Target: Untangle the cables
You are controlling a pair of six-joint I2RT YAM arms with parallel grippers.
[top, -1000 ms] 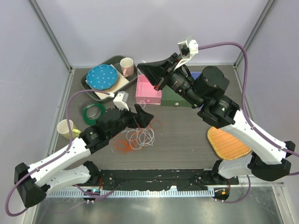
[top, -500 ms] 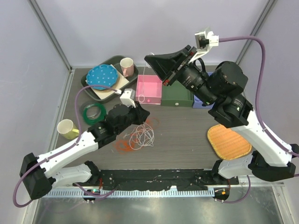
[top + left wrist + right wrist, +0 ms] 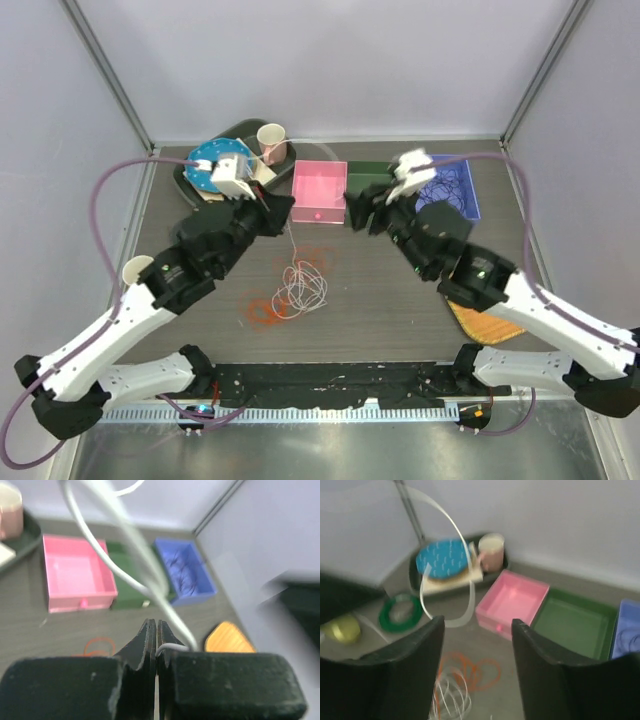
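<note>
Left tool (image 3: 156,628): clamped on white cable (image 3: 132,536), raised near pink box (image 3: 318,190); we judge this draws it clear of the rest.
Right tool (image 3: 476,630): jaws apart, empty.
Cables (image 3: 295,292): heaped on surface (image 3: 400,310) before pink box.

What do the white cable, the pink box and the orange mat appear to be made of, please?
The white cable is probably plastic-sheathed wire with a smooth finish, as it lies in thin, springy loops. The pink box looks like rigid plastic, given its uniform colour and thin, straight walls. The orange mat may be woven fibre or silicone. It is flat with rounded corners, but too blurred to say more.
</note>
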